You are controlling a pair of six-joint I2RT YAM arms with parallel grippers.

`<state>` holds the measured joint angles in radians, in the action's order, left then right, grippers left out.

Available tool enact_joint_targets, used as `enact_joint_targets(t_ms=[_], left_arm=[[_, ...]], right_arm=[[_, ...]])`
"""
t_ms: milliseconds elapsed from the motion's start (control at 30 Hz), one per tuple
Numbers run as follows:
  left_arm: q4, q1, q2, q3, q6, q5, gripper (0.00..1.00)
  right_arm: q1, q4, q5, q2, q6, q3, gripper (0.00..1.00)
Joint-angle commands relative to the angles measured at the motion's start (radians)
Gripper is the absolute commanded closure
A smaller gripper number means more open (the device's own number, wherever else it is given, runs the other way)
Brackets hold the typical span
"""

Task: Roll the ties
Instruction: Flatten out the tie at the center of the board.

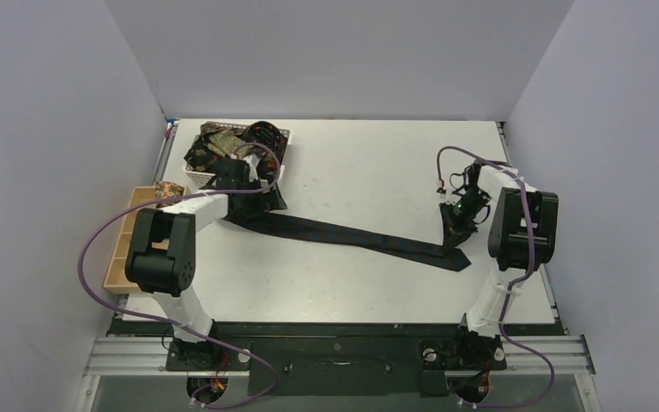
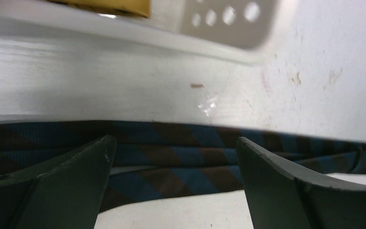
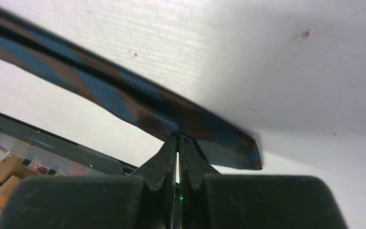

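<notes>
At the far left, a wooden tray [image 1: 118,268] lies on the table's [image 1: 369,163] edge, with a patterned roll [image 1: 169,189] in its far compartment. Just beyond it, at the far left corner, a white basket [image 1: 289,137] holds a heap of loose ties [image 1: 219,142]. The left gripper [image 2: 174,143] hovers just in front of the basket, jaws spread wide and holding nothing; its fingers [image 2: 71,183] straddle the doubled-over narrow end of a tie [image 1: 352,233] striped blue and brown. That tie lies flat, running diagonally across the table toward the near right, where its wide end lies. There the right gripper [image 3: 177,139] is pinched tight on the tie's edge, close to that end.
</notes>
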<state>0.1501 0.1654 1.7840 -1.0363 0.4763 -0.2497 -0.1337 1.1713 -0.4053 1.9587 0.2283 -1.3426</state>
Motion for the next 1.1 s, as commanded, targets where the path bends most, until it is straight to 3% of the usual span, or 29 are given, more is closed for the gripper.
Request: enact_joint_targets(t_ms=[0,133,400,533,733,833,933,1067], left_arm=[[0.074,0.085,-0.122,-0.046,-0.252,-0.05,0.03],[0.147,0.132,-0.199,-0.07,-0.406,-0.067,0.03],[0.056,0.246,-0.423,0.096,-0.512,-0.032,0.04],[0.122,0.315,-0.471,0.132,-0.717,0.002,0.04],[0.236,0.404,-0.394,0.142,-1.148,0.089,0.03],[0.262,0.423,-0.298,0.133,-1.328,0.165,0.01],[0.334,0.43,-0.207,0.079,-1.416,0.223,0.11],[0.352,0.413,-0.125,0.045,-1.465,0.29,0.14]], right_arm=[[0.026,-0.045,0.081,0.045,0.021,-0.014,1.0],[0.028,-0.052,0.185,0.075,0.053,-0.057,1.0],[0.07,-0.054,0.374,0.132,0.22,-0.217,1.0],[0.111,-0.057,0.446,0.168,0.312,-0.315,1.0],[0.103,-0.047,0.508,0.183,0.369,-0.397,1.0],[0.093,-0.03,0.487,0.176,0.378,-0.402,0.95],[0.09,-0.017,0.48,0.176,0.376,-0.402,0.93],[0.087,-0.013,0.476,0.187,0.377,-0.4,0.93]])
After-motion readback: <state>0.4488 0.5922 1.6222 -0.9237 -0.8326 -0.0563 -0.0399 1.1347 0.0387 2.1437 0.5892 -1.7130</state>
